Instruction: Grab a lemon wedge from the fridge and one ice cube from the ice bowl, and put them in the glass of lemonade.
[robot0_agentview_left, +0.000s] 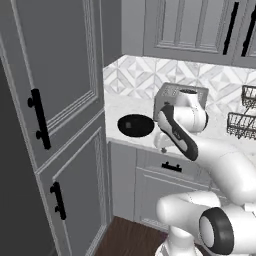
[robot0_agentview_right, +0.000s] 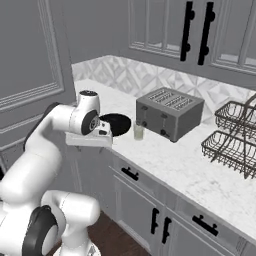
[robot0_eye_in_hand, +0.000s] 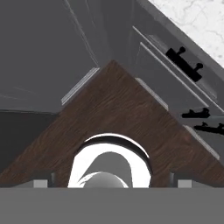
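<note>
On the white counter stands the glass of lemonade, between the wide black ice bowl and a silver toaster. The ice bowl sits near the counter's left end. My gripper hangs at the counter's front edge, just in front of the bowl, pointing down at the floor. In the hand view the gripper is open, its tips far apart with nothing between them. A darker grey slab at the far left looks like the fridge's side. The lemon wedge is out of view.
A tall light-grey panelled cabinet with black handles stands left of the counter. Lower drawers and doors run under the counter. A wire dish rack sits at the right. Upper cabinets hang above. Brown wood floor lies below.
</note>
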